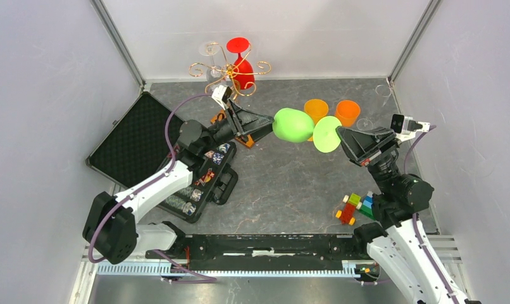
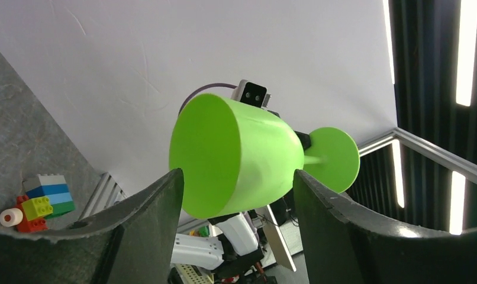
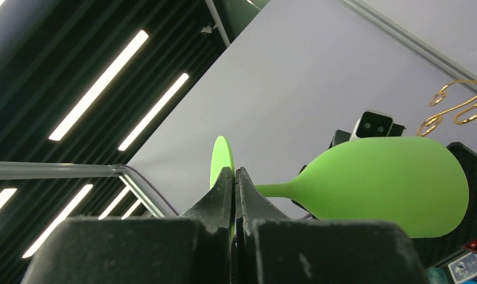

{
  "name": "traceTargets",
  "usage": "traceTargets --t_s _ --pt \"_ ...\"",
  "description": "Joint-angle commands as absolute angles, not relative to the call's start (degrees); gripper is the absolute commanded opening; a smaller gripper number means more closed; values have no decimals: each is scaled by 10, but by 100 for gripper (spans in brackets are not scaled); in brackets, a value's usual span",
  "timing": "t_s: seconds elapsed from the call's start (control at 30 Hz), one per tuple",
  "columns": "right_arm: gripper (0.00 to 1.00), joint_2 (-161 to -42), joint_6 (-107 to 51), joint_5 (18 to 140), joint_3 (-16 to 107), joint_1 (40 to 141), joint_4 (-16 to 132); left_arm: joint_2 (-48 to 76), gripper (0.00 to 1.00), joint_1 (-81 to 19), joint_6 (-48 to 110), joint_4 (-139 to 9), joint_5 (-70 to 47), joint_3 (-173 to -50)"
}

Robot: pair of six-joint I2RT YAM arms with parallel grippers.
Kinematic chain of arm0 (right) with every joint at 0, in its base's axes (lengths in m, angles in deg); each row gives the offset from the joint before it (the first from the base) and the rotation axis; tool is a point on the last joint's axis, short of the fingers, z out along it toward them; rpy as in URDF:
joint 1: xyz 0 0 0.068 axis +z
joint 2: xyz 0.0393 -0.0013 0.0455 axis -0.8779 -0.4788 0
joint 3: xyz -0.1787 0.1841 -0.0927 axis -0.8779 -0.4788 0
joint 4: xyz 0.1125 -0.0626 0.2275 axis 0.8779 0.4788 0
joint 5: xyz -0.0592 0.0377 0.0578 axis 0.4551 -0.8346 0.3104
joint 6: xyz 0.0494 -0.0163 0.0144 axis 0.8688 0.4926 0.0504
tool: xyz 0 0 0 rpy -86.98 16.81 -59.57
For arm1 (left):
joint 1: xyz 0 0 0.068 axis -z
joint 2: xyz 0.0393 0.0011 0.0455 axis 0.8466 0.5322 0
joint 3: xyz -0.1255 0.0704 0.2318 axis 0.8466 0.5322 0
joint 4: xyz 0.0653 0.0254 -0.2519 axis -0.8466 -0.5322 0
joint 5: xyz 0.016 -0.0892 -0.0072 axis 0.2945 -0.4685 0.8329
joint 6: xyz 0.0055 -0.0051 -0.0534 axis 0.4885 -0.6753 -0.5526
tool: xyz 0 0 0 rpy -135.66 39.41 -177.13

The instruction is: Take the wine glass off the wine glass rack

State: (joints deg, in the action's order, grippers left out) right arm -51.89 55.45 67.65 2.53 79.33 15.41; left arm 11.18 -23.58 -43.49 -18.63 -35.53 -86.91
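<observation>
Centre frame, the right gripper [image 1: 340,133] clamps a green wine glass [image 1: 293,125] by its foot; jaws of the left gripper [image 1: 269,122] straddle the bowl, grip unclear.

The left arm [image 1: 152,185] and the right arm [image 1: 409,250] have white shells and chunky black joints. A thin purple cable [image 1: 169,123] runs along each one. The left end effector [image 1: 271,125] and the right end effector [image 1: 339,133] are black and pointy, like wedges.
</observation>
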Motion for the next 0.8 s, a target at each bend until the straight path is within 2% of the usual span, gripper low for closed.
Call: traceTargets --t_s 0.0,0.2,0.5,0.77 --pt "0 -528 598 668 21 793 70 102 70 -231 -460 -148 -377 -897" --pt "0 -541 625 669 -2 793 40 105 63 -206 -480 -114 -411 -921" --pt "0 -500 641 766 -108 793 37 63 39 -197 -470 -105 -437 -921" --pt "0 -510 624 792 -136 793 58 37 38 -197 -393 -186 -464 -938"
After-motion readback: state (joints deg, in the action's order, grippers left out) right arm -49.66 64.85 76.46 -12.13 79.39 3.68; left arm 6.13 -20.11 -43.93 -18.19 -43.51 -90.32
